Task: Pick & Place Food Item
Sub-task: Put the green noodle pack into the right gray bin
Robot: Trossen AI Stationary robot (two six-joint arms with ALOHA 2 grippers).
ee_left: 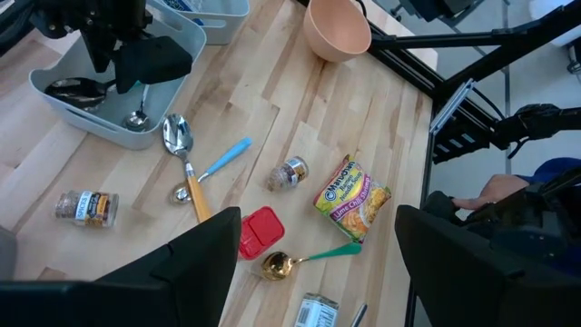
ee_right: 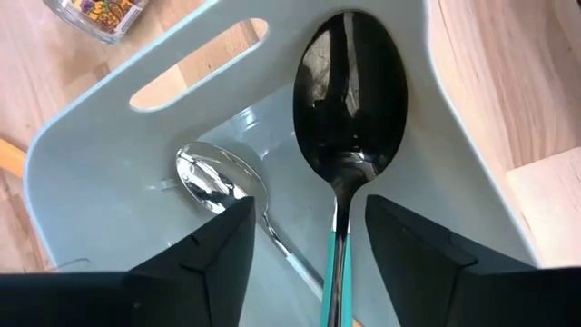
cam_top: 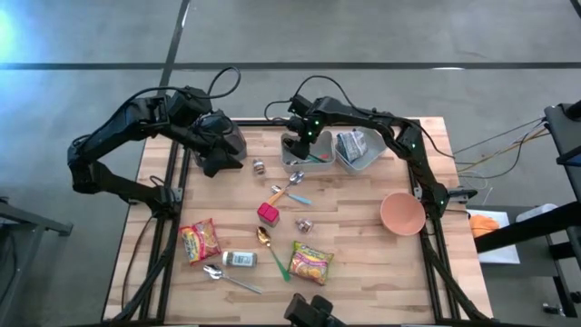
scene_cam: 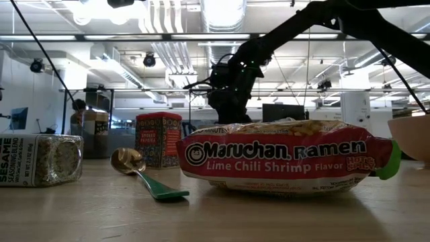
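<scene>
While the right gripper (cam_top: 304, 145) hangs over the grey bin (cam_top: 292, 160), its fingers stand apart around a teal-handled spoon (ee_right: 349, 145) without pinching it.
That spoon leans in the bin beside a silver spoon (ee_right: 213, 184); a second bin (cam_top: 361, 151) holding a packet sits just beside it. The left gripper (cam_top: 216, 154) waits open at the bench's (cam_top: 363, 245) far left edge. The food — one ramen packet (cam_top: 311, 262) near the front, another (cam_top: 200, 241) to its left — lies clear of both arms. Between them and the bins: a red box (cam_top: 268, 214), a green-handled spoon (cam_top: 270, 250), small jars, two more spoons; a pink bowl (cam_top: 402, 213) stands at the right.
</scene>
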